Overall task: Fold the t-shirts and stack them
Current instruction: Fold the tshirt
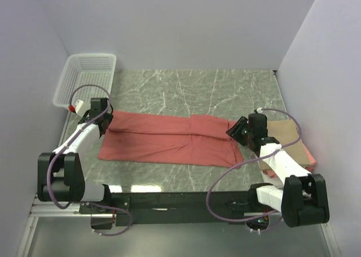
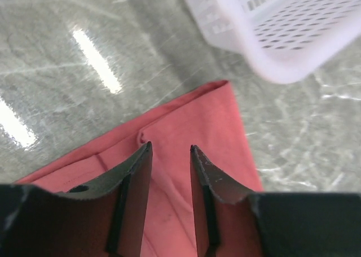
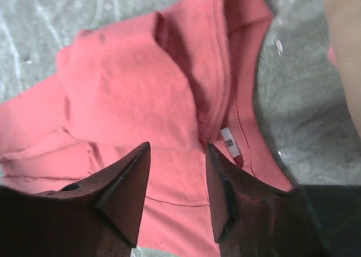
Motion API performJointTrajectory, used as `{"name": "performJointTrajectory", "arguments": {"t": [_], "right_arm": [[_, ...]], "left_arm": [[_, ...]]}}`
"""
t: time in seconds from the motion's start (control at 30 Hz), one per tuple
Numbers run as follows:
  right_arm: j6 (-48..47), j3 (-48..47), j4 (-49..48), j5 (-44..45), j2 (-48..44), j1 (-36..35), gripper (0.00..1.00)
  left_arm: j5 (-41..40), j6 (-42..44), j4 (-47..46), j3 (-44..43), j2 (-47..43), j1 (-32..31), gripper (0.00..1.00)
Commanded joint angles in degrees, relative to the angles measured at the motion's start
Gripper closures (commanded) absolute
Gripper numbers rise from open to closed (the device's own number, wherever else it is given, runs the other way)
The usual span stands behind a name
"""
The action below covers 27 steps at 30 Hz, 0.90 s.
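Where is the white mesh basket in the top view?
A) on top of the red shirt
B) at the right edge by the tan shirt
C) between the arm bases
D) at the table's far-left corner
D: the white mesh basket sits at the far-left corner of the table, beyond the salmon-red shirt and clear of its left end. The folded tan shirt lies on the opposite side.

- Small white neck tag [image 3: 230, 142] sewn inside the collar of the salmon-red t-shirt [image 3: 130, 99], caught in the right wrist view.
- Dark print near the top of the tag; too small and blurred to read.
- Nothing legible in the top or left wrist views.
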<state>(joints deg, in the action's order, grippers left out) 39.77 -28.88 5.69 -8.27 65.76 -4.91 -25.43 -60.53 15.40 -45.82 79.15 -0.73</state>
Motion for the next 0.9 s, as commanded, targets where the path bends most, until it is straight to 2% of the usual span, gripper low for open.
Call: {"name": "performJointTrajectory", "arguments": {"t": [0.0, 0.1, 0.23, 0.47, 0.6, 0.87], "right_arm": [[-2.15, -4.76, 2.65, 1.24, -2.74, -0.1, 0.48], [-2.94, -9.32, 3.1, 1.59, -0.2, -0.1, 0.45], [-4.52, -18.38, 4.76, 0.98, 11.28, -0.19, 0.44], [-5.75, -34.73, 8.98, 2.56, 29.33, -0.19, 0.44], [-6.1, -35.37, 11.18, 5.9, 31.28, -0.19, 0.43], [-5.49, -31.33, 9.95, 3.09, 29.25, -1.15, 0.43]], "left_arm": [[1.33, 1.64, -1.95, -1.37, -2.78, 0.03, 0.61], [3.36, 1.82, -2.39, -3.21, -1.46, -1.2, 0.63], [3.81, 1.56, -2.48, -6.72, 4.05, -6.81, 0.64], [9.34, 1.65, -3.97, -9.28, 11.28, -9.2, 0.67], [10.75, 2.17, -4.85, -9.55, 13.13, -10.08, 0.68], [12.07, 2.17, -5.73, -9.72, 15.06, -10.78, 0.68]]}}
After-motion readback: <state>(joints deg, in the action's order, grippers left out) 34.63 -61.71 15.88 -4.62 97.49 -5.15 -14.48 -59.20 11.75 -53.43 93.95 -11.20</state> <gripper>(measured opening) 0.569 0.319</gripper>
